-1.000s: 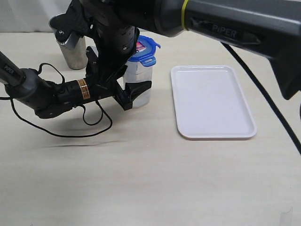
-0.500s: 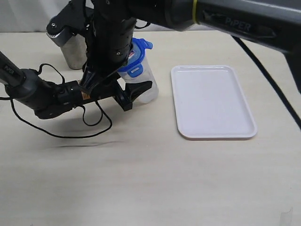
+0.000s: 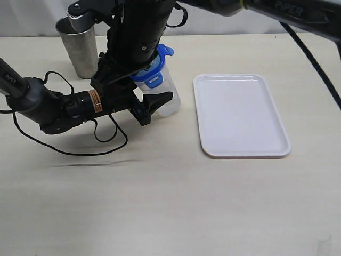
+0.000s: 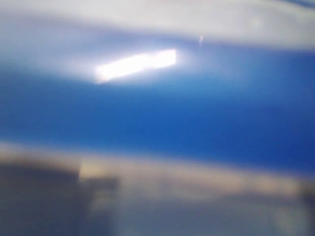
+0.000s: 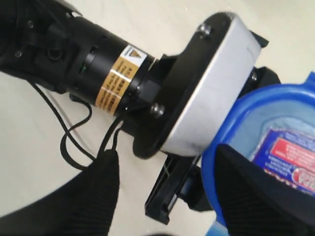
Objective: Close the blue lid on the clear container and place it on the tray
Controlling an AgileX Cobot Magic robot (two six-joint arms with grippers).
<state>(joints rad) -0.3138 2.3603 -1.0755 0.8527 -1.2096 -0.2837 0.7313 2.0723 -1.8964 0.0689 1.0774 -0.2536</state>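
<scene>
The clear container (image 3: 168, 100) leans to the left, its base between the fingers of my left gripper (image 3: 154, 104), which lies low on the table and is shut on it. The blue lid (image 3: 153, 72) sits on its mouth, tabs sticking out. My right arm (image 3: 139, 37) reaches across from above and covers the lid's left part. In the right wrist view my right gripper (image 5: 167, 194) is open, with one finger (image 5: 256, 189) over the blue lid (image 5: 275, 123) and its label. The left wrist view is a blur of blue lid (image 4: 157, 113). The white tray (image 3: 241, 114) lies to the right.
A grey steel cup (image 3: 80, 49) stands at the back left, behind the left arm (image 3: 53, 109). A black cable (image 3: 101, 140) loops on the table beside that arm. The tray holds nothing.
The container has gone from upright to leaning left with the lid on it. The right arm has shifted back and left over the lid, uncovering the steel cup.
</scene>
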